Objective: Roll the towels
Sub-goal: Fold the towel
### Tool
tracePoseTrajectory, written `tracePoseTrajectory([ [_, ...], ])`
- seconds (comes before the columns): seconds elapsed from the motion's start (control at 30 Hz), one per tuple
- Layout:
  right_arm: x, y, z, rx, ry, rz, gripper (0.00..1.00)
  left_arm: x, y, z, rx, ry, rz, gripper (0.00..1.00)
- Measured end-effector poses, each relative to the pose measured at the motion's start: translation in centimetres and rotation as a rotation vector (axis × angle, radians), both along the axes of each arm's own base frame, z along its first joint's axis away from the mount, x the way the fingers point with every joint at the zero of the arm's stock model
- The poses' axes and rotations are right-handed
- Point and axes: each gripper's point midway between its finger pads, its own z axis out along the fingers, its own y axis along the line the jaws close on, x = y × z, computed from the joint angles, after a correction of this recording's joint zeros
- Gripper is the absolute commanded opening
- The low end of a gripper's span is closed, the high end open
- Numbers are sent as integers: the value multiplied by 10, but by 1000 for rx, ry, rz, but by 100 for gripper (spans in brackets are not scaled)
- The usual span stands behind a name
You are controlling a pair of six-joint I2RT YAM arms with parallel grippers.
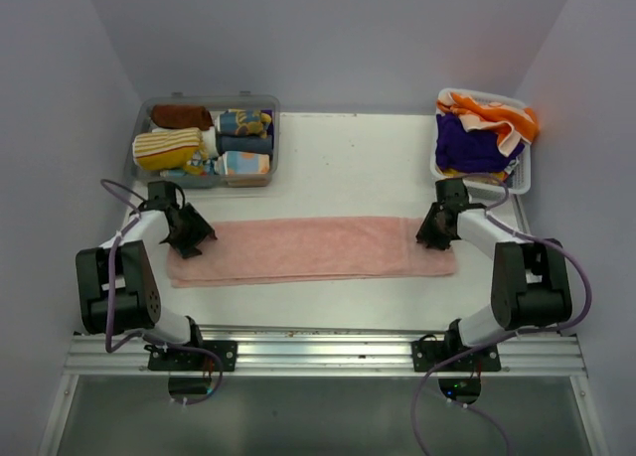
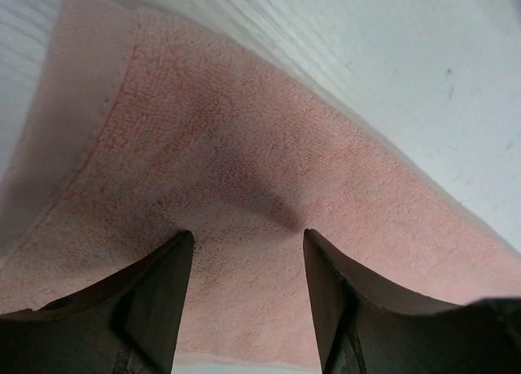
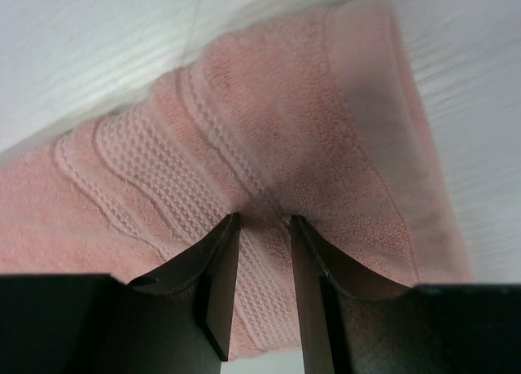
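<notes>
Though both low on the pink towel [image 1: 313, 247], left claw [image 2: 248, 237] wide, right claw [image 3: 263, 219] narrow

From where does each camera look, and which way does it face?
Top external: high behind the arms, looking down at the table; both arms and their bases show.
Left wrist: on the left arm, facing the pink towel closely; left fingers show.
Right wrist: likewise at the towel's other end; right fingers show.
Both wrist views share the pink towel.
</notes>
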Motion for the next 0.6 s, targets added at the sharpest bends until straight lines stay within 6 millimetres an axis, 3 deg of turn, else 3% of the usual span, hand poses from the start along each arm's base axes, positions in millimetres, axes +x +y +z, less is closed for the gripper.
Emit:
tracePoseTrajectory([
  [0.13, -18, 33, 2, 25, -11, 76, 38, -1, 19, 1, 17, -1, 57, 61],
  [0.2, -31, 40, 6, 25, 5, 103, 43, -2, 23, 1, 28, 0, 64, 61],
  [0.33, -40, 21, 32, -33, -33, 70, 51, -3, 27, 5, 49, 2, 66, 61],
  [0.43, -32, -4, 52, -70, -87, 7, 54, 0, 32, 12, 74, -8, 68, 61],
  [0.6, -31, -31, 41, -111, -27, -39, 58, 5, 37, 21, 99, -34, 66, 61],
])
